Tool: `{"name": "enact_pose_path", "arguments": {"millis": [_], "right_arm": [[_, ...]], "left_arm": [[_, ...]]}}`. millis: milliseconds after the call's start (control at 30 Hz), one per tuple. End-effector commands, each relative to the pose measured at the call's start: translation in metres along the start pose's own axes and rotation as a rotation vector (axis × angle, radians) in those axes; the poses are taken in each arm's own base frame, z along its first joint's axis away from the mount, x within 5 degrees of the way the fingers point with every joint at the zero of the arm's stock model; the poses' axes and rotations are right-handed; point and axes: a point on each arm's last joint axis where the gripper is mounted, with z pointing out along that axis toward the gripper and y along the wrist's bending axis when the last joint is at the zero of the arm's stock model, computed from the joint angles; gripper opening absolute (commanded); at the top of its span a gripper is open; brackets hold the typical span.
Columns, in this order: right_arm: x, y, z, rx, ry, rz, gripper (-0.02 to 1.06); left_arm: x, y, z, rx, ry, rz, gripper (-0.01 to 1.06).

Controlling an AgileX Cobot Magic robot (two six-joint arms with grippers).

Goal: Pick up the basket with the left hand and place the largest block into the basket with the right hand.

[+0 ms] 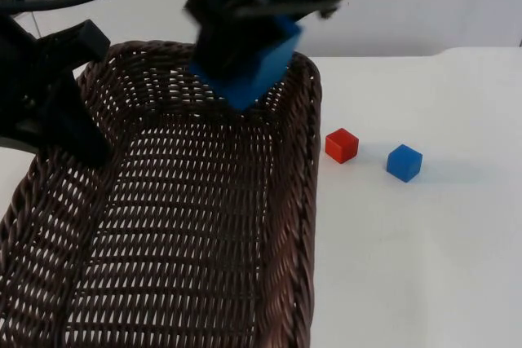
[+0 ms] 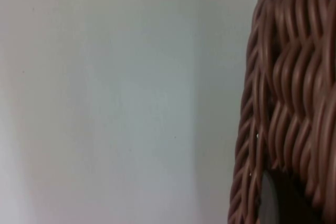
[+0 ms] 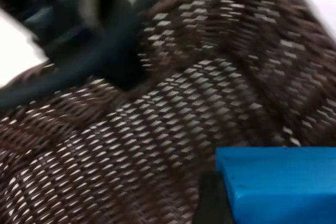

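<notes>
Right hand [image 1: 249, 67] gripping smooth blue cube [image 1: 254, 71], woven basket [image 1: 179, 226]

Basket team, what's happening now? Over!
Left gripper shut on wicker basket rim, basket raised. Right gripper holds big blue block above basket. Small red block, small blue block on table.
</notes>
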Motion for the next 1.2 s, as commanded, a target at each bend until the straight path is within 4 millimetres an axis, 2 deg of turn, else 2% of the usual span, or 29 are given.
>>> {"name": "enact_pose_path", "arguments": {"millis": [0,500,700,800,833,967,1000,1133,1167], "right_arm": [[-0.004,0.008,0.003,-0.018,-0.010,-0.060,0.00],[-0.002,0.011,0.012,-0.026,0.011,-0.076,0.00],[0.004,0.011,0.024,-0.037,0.063,-0.073,0.01],[0.008,0.011,0.034,-0.042,0.092,-0.070,0.12],[0.008,0.011,0.034,-0.042,0.092,-0.070,0.12],[0.012,0.011,0.043,-0.051,0.126,-0.067,0.43],[0.012,0.011,0.043,-0.051,0.126,-0.067,0.43],[0.012,0.010,0.043,-0.050,0.129,-0.060,0.67],[0.012,0.010,0.043,-0.050,0.129,-0.060,0.67]], "left_arm": [[0.001,-0.004,-0.004,0.018,-0.012,-0.002,0.00],[0.001,-0.004,-0.004,0.019,-0.012,-0.003,0.00],[0.001,-0.004,-0.004,0.019,-0.012,-0.003,0.00],[0.001,-0.004,-0.004,0.019,-0.012,-0.003,0.00],[0.001,-0.004,-0.004,0.019,-0.012,-0.003,0.00],[0.001,-0.004,-0.004,0.019,-0.012,-0.003,0.00],[0.001,-0.004,-0.004,0.019,-0.012,-0.003,0.00],[0.001,-0.004,-0.004,0.019,-0.012,-0.003,0.00],[0.001,-0.004,-0.004,0.019,-0.012,-0.003,0.00]]}}
